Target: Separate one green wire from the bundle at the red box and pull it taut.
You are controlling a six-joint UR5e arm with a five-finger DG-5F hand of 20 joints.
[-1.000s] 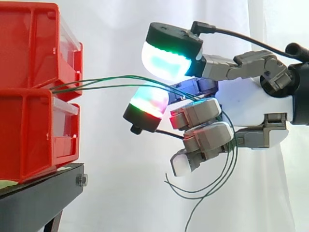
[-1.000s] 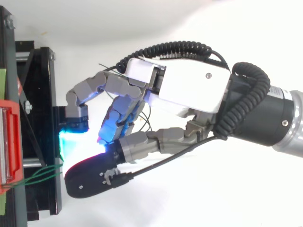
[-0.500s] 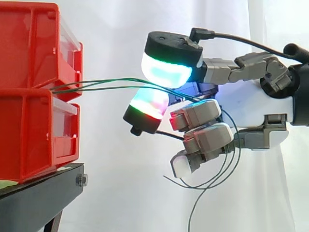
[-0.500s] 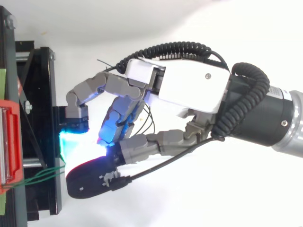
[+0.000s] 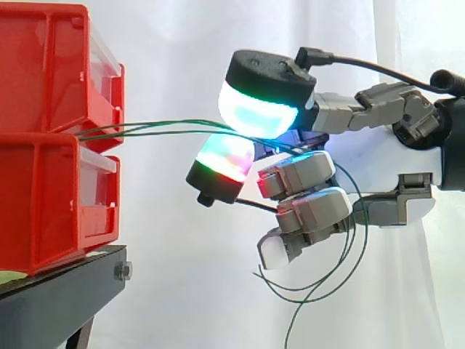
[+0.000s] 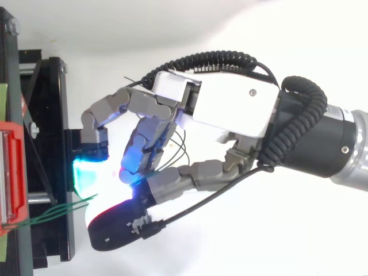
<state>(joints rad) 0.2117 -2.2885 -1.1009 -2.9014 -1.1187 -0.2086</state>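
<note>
Robot hand point(image 5: 385, 171) curled on the green wires point(image 5: 160, 129) that reach out from the red bins point(image 5: 43, 196).
The wires leave the seam between the stacked bins, ahead of the fingertips point(image 5: 258, 109). They pass between the upper glowing pad and the one beneath, thread through the curled fingers, and dangle loose below the palm. Held this way, a pull by the arm would tension the span, which runs nearly straight. Several strands appear to share the grip, so none seems singled out yet.
</note>
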